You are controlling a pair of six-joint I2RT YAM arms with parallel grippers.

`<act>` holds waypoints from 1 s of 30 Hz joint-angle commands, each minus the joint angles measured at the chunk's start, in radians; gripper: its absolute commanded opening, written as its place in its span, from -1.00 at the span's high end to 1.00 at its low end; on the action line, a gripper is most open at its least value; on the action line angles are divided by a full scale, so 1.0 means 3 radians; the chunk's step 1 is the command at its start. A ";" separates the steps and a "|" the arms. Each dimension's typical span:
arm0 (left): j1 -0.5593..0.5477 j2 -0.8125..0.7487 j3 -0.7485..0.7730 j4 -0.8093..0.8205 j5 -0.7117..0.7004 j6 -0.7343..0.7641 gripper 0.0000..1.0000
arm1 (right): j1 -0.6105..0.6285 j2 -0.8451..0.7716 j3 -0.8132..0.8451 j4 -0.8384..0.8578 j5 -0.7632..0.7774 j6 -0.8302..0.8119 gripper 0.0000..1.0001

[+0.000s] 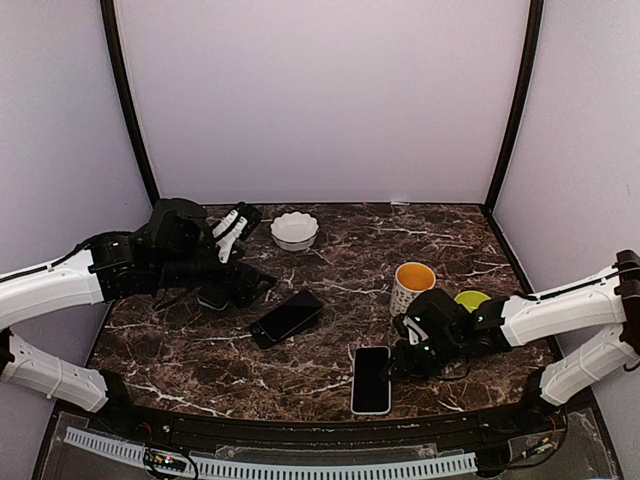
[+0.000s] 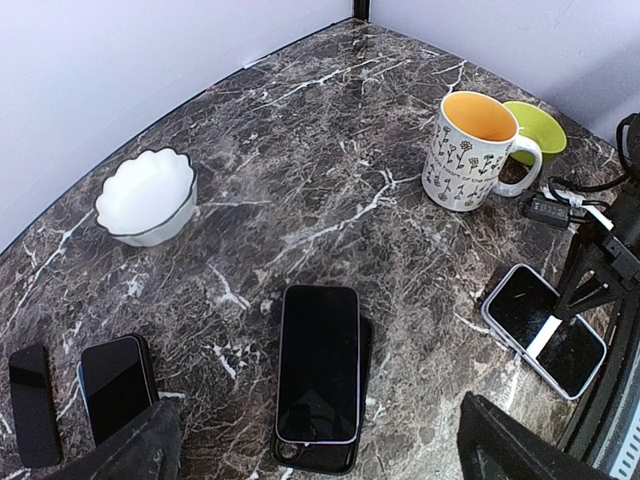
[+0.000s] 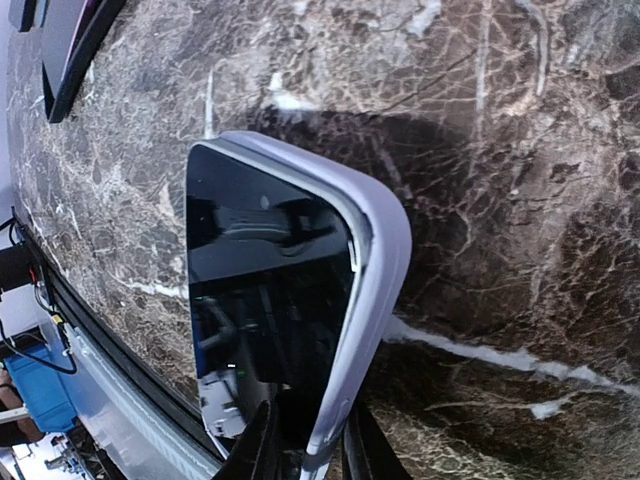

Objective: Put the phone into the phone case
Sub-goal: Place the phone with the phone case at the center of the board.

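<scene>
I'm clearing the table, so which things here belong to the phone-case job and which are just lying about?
Job: phone, pale case.
Lying about: white bowl, flowered mug, green cup, middle phone on dark case, two left phones.
</scene>
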 commanded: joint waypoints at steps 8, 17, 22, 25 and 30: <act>0.0032 0.0011 0.0044 -0.0062 -0.0011 -0.0009 -0.98 | -0.0020 0.0234 0.0133 -0.0098 0.0202 -0.0190 0.53; 0.0077 0.0100 0.0084 -0.0167 0.0068 -0.0013 -0.98 | 0.0000 0.0223 0.0510 -0.0531 0.0381 -0.0414 0.46; 0.0324 0.0248 0.0227 -0.0445 0.0514 -0.0045 -0.97 | 0.0104 0.0150 0.0959 -0.1120 0.0743 -0.0648 0.17; 0.0425 0.0407 0.0354 -0.0706 0.0557 -0.0040 -0.97 | 0.0161 0.0054 0.1120 -0.1226 0.0934 -0.0753 -0.05; 0.0670 0.0640 0.0553 -0.0896 0.0605 -0.0031 -0.98 | 0.0184 -0.0149 0.1238 -0.1237 0.1172 -0.0883 -0.26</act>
